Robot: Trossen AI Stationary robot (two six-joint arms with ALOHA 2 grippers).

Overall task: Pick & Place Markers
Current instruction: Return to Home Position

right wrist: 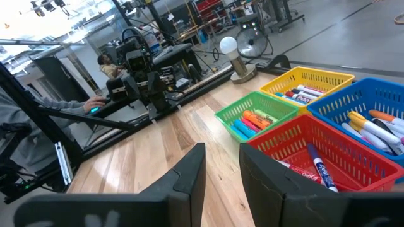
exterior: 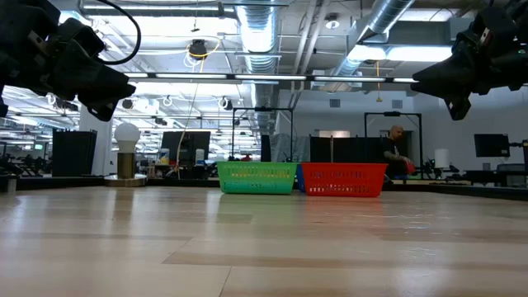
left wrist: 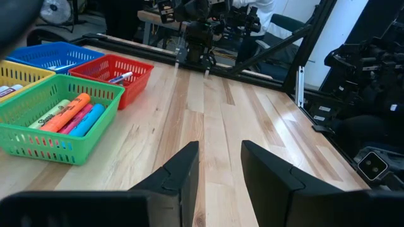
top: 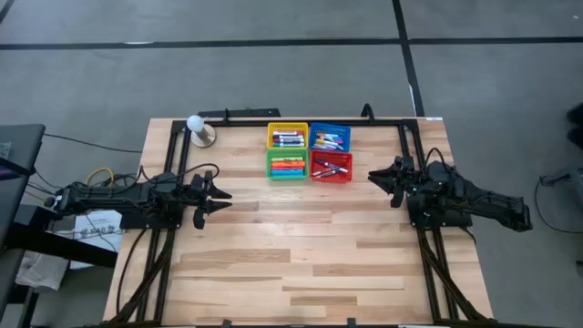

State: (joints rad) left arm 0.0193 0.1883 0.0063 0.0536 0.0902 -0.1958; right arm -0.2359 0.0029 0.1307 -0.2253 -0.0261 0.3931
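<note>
Left gripper (left wrist: 219,146), fingers slightly parted and empty, hovers above the left side of the table (top: 301,260). Right gripper (right wrist: 222,148), likewise parted and empty, hovers opposite on the right side. Markers (top: 288,167) lie in the green basket (left wrist: 50,148), red basket (left wrist: 136,72), yellow basket (right wrist: 315,77) and blue basket (right wrist: 344,101), which are clustered at the far middle of the table.

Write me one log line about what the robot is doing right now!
left hand: open, empty, raised left of baskets | right hand: open, empty, raised right of baskets | markers: in baskets
</note>
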